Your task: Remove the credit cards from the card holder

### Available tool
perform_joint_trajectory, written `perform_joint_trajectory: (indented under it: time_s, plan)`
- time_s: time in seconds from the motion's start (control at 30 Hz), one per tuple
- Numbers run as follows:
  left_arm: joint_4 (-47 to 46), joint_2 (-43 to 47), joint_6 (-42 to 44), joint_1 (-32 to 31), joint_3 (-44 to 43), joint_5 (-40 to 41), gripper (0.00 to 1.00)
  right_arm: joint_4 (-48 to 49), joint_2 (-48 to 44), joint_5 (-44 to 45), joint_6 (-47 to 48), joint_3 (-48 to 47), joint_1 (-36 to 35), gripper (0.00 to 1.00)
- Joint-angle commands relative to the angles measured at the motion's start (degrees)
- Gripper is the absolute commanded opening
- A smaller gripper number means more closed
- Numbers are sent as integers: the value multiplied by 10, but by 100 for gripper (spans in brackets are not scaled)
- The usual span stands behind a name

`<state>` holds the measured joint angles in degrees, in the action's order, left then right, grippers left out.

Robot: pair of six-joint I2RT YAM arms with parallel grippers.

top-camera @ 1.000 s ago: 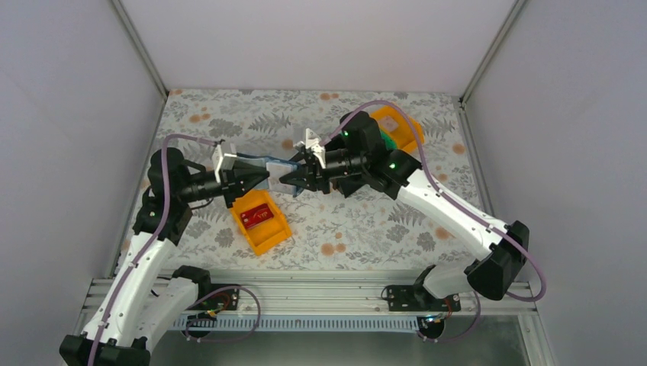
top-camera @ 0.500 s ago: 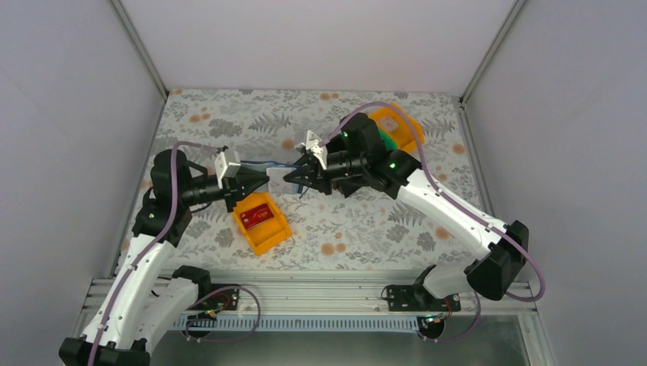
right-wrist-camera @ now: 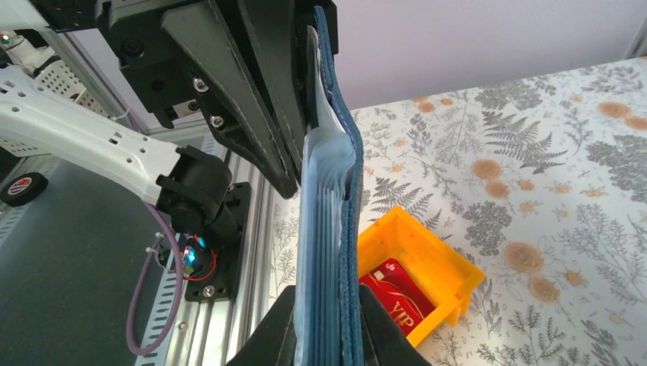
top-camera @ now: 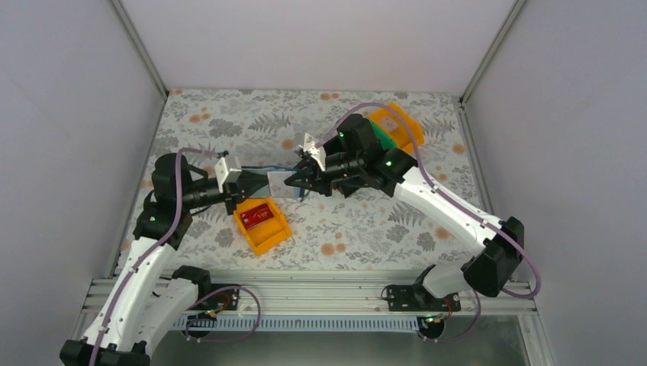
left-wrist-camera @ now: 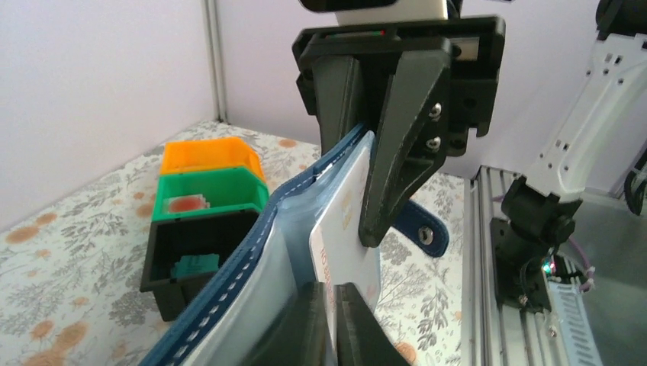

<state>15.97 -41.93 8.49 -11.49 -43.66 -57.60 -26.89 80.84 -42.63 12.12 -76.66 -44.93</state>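
Left gripper [left-wrist-camera: 332, 297] shifted nearer; its wrist view shows card [left-wrist-camera: 341, 223] pinched.

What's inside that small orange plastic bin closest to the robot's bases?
A flat red plastic card marked VIP lies in the small orange plastic bin. From above, only that card shows. In the right wrist view, the dark navy card holder covers the bin's left end.

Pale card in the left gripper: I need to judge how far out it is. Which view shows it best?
Left wrist: the pale card shows its face there, partly out of the card holder. Top external shows only a small pale patch between the arms; right wrist sees the holder edge-on, with at most a pale sliver of the card.
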Motion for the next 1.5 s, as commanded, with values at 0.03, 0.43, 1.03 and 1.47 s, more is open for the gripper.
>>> perform_joint_trajectory:
  time_s: [0.03,0.43,1.03,1.47]
  plan:
    - [-41,-1,-16,-3,23,-4,17,7,2,-33,3,-19,2,4]
    - [-186,-24,-118,-17,52,-20,43,-5,-20,-58,22,-18,-4,4]
    - [-205,-21,-212,1,49,-50,2,10,-50,-49,12,38,7,38]
    - [-108,-18,-109,4,26,-46,2,6,-62,-8,6,57,16,4]
